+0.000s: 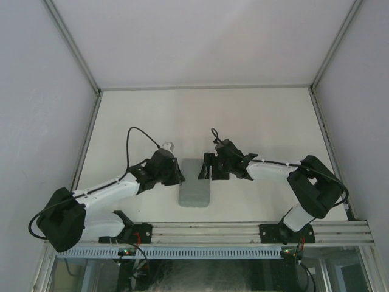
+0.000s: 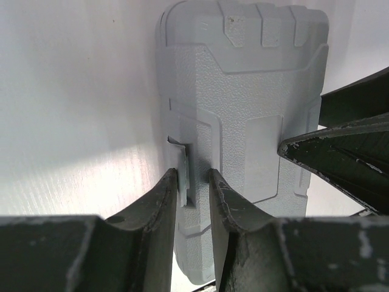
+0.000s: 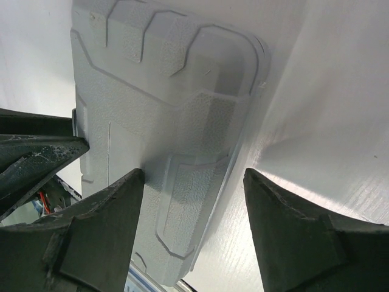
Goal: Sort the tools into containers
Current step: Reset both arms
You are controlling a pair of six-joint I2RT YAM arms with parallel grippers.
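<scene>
The container, a flat grey tool case (image 1: 194,190), lies shut on the white table between my two arms; no tools show in any view. My left gripper (image 1: 177,176) sits at the case's left edge. In the left wrist view its jaws (image 2: 193,174) stand narrowly apart around a small latch tab (image 2: 185,167) on the case (image 2: 243,115); the tab lies against the left finger, with a slit to the right one. My right gripper (image 1: 206,170) is open and wide, its jaws (image 3: 193,176) astride the right edge of the case (image 3: 152,103).
The table (image 1: 267,121) is walled by white panels on three sides. An aluminium rail (image 1: 213,231) with the arm bases runs along the near edge, close in front of the case. The two grippers face each other across the case, a hand's width apart.
</scene>
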